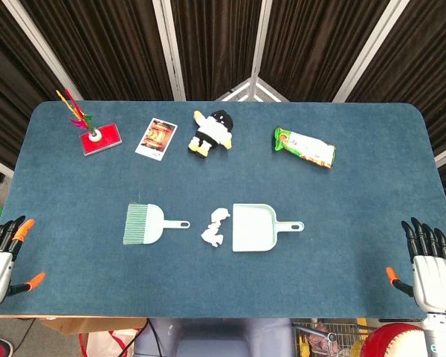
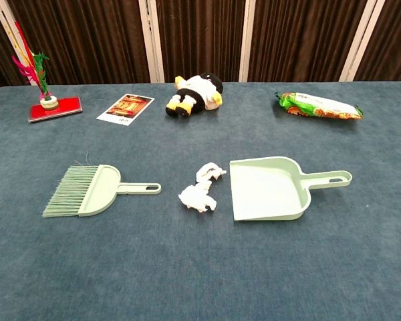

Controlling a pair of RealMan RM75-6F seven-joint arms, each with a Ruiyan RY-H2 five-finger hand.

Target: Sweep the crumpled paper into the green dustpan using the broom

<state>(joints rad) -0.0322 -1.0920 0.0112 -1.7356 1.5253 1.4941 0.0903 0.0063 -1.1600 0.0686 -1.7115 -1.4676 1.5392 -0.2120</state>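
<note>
A pale green dustpan (image 1: 254,227) (image 2: 267,188) lies mid-table, its mouth facing left and its handle pointing right. Two pieces of crumpled white paper (image 1: 215,227) (image 2: 201,189) sit just left of its mouth. Further left lies the pale green broom (image 1: 147,224) (image 2: 87,190), bristles to the left, handle toward the paper. My left hand (image 1: 1,256) hovers at the table's near left edge, fingers apart and empty. At the near right edge my right hand (image 1: 430,268) is also open and empty. Neither hand shows in the chest view.
Along the far side of the blue table (image 1: 342,193) stand a red base with feathers (image 1: 97,134) (image 2: 47,100), a picture card (image 1: 156,138) (image 2: 125,108), a plush toy (image 1: 212,132) (image 2: 195,95) and a green snack packet (image 1: 305,146) (image 2: 319,105).
</note>
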